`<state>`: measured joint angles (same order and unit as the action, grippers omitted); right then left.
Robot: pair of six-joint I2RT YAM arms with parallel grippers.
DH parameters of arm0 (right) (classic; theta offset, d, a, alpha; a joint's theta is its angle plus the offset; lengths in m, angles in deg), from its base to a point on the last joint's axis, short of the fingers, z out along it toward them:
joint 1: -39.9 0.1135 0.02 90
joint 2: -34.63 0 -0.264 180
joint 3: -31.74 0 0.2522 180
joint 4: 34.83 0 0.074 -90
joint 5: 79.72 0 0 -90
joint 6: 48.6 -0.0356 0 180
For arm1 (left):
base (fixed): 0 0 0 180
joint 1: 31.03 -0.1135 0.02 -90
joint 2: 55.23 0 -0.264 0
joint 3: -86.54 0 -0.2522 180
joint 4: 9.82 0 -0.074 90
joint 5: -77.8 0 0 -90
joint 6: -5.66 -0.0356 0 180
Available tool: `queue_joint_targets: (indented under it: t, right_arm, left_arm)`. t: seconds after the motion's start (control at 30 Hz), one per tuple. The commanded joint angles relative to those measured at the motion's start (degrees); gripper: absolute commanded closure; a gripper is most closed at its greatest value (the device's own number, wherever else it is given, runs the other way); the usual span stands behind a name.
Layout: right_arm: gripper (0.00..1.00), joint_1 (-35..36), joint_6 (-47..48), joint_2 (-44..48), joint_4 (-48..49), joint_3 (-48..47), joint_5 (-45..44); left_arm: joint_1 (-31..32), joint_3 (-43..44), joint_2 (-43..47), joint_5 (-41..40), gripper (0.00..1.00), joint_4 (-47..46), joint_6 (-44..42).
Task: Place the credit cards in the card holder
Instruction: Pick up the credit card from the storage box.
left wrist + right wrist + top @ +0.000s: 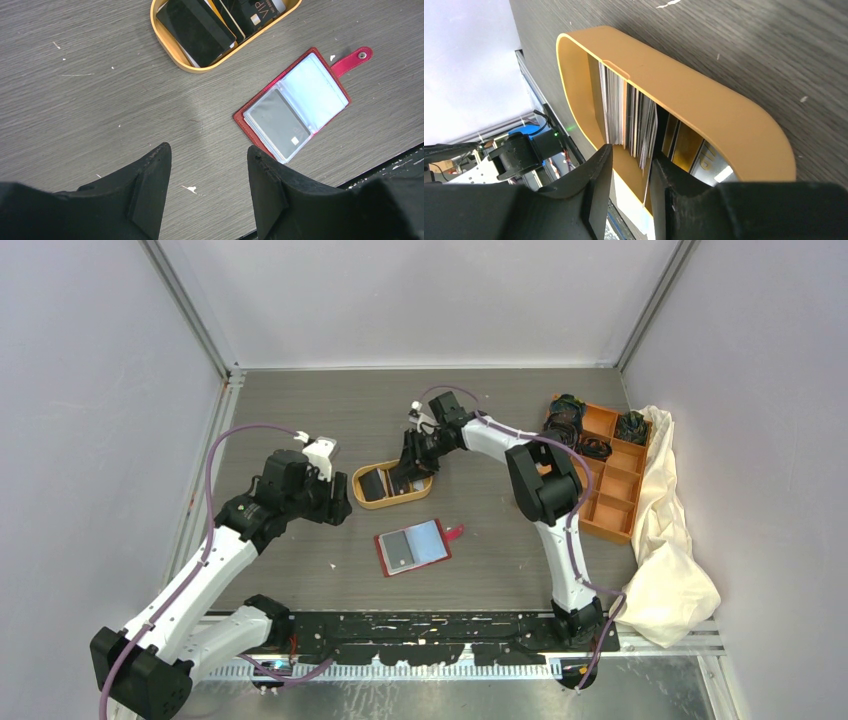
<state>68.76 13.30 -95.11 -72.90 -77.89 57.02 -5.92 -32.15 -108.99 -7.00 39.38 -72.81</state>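
The card holder [412,547] lies open on the table, a red wallet [295,102] with a clasp tab and clear sleeves. One dark card [277,122] sits in its left sleeve. Several credit cards [197,27] stand on edge in an orange oval tray [366,493]. My right gripper [408,478] reaches into that tray. In the right wrist view its jaws [631,152] stand a little apart around the ends of some cards [641,125], and one thin card edge lies against the right finger. My left gripper [207,175] hovers open and empty over bare table, left of the wallet.
An orange compartment box [610,475] with black coiled bands [565,420] stands at the right. A white cloth [670,540] lies beside it. The black rail [440,625] runs along the near edge, just below the wallet.
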Motion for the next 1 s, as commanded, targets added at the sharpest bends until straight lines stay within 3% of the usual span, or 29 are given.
queue_joint_targets:
  t: [0.0,0.13,0.4,0.7,0.97]
  right_arm:
    - [0.63,-0.9,1.4,5.1,-0.6,-0.7,-0.5]
    - [0.68,-1.9,1.5,5.6,-0.8,-0.1,-0.8]
    - [0.92,-3.6,1.9,7.2,-0.8,0.9,-1.7]
    - [0.95,-6.7,3.7,12.9,-0.6,3.1,0.5]
    - [0.95,-8.0,5.3,22.1,7.1,10.7,12.6]
  left_arm:
    - [-0.2,0.5,0.4,0.2,0.42,-1.4,-0.7]
    - [-0.2,0.5,0.4,0.2,0.42,-1.3,-0.8]
    - [-0.2,0.4,0.4,0.1,0.42,-1.4,-0.7]
    - [-0.2,0.4,0.6,1.1,0.42,-1.7,-0.7]
    - [-0.2,0.0,2.5,12.2,0.35,-6.2,3.7]
